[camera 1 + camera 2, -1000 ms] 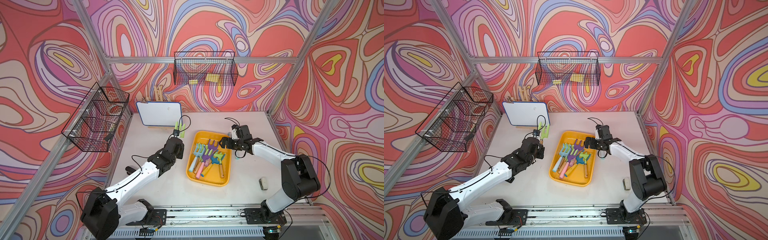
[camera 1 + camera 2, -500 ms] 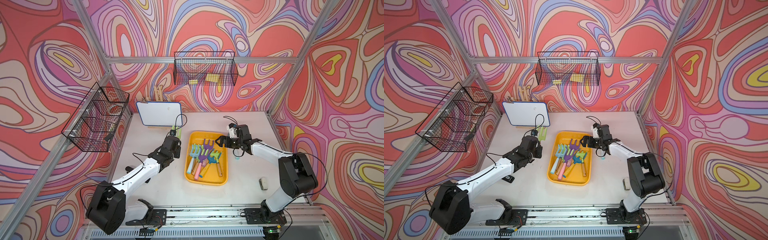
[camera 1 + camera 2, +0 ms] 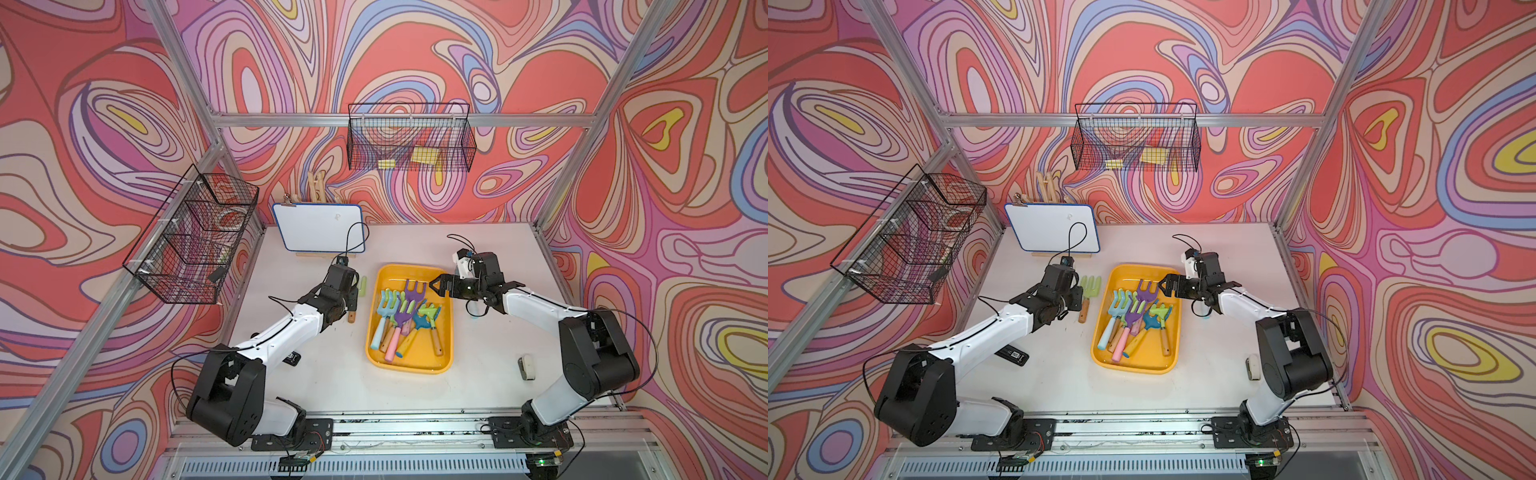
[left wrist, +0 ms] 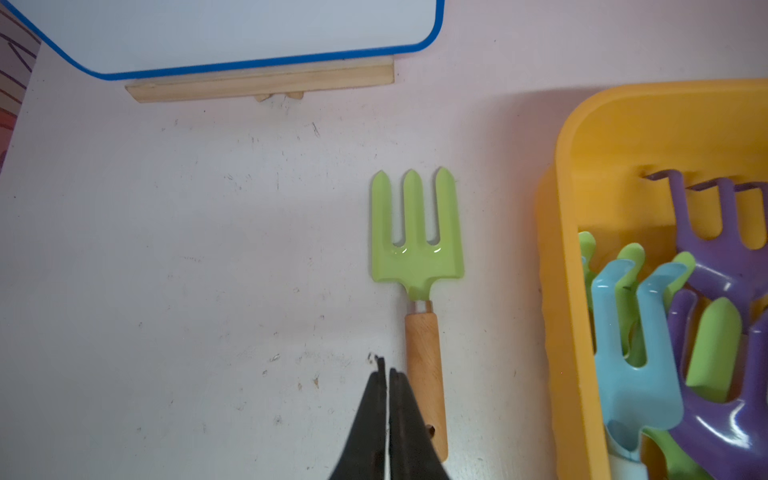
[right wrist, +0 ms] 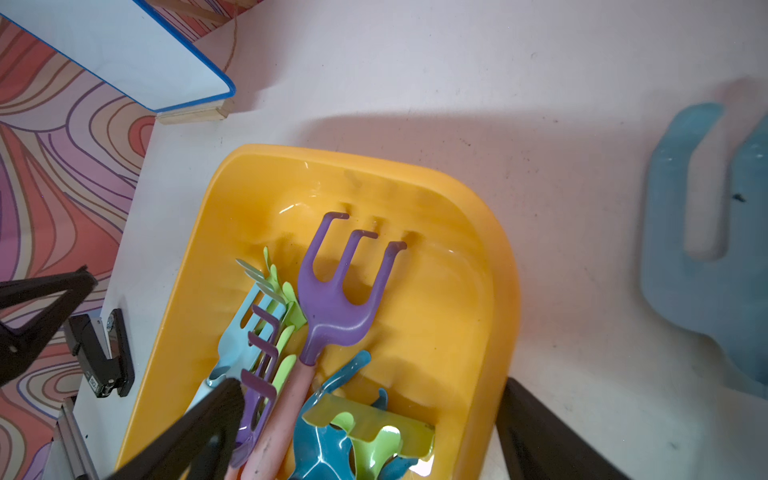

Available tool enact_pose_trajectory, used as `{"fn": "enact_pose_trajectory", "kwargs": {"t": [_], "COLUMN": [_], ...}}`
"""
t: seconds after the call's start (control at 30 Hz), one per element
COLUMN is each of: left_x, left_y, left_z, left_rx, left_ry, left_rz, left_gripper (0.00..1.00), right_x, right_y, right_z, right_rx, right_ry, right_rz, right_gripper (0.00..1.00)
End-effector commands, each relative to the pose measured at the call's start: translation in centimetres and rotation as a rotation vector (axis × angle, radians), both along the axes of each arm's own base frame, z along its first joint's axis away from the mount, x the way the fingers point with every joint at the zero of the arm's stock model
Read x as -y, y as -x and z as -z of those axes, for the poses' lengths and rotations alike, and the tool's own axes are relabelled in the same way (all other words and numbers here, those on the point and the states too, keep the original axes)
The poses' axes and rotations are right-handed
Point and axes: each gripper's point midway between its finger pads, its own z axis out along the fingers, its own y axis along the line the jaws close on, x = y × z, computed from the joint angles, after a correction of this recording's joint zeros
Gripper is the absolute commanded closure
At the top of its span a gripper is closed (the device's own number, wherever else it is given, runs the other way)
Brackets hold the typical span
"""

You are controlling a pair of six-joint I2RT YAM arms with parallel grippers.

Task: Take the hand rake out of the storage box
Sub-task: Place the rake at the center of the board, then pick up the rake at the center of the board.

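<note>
Both top views give you the whole table (image 3: pixel 415 241) from high in front. Your wrist cameras look down from close by, sharing the far end of the storage box (image 4: pixel 569 332).

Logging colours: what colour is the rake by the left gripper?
Rake: light green head, wooden handle; left wrist view.

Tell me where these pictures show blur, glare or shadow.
Right wrist view: the pale blue shape is blurred, and the storage box has glare inside. Left wrist view: the green fork is sharp, with small highlights. Both top views: even light.
</note>
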Motion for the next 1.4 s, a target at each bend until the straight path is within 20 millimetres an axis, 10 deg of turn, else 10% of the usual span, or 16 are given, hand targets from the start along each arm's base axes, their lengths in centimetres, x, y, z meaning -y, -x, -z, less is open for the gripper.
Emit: {"fn": "enact_pose_trajectory", "kwargs": {"t": [0.0,0.43,1.03,1.37], "left_x": [1.0,2.4,1.6,-0.8], "left_y": [0.0,0.2,0.2,-0.3], "left_z": [0.5,7.7,10.7,7.4], "left_rx": [-0.092,-0.318,-0.398,-0.324], "left_ry": [0.027,0.031,-0.047,-0.137], "left_rz": [0.027,0.034,0.006,-0.039], "left_gripper": [0.79,0.48,0.73,0.88], "right_x": [1.0,2.7,2.8,2.7], "right_y": [-0.5,-0.2,-0.1,-0.1], "right_z": [-3.5,-5.1,-5.0,-5.1], "right_rx": [0.127,0.174,0.172,0.173], "right_ry": [0.021,0.061,0.066,0.062], "right_rz": [0.052,0.124,0.128,0.124], "right_gripper": [0.02,0.02,0.02,0.02]}}
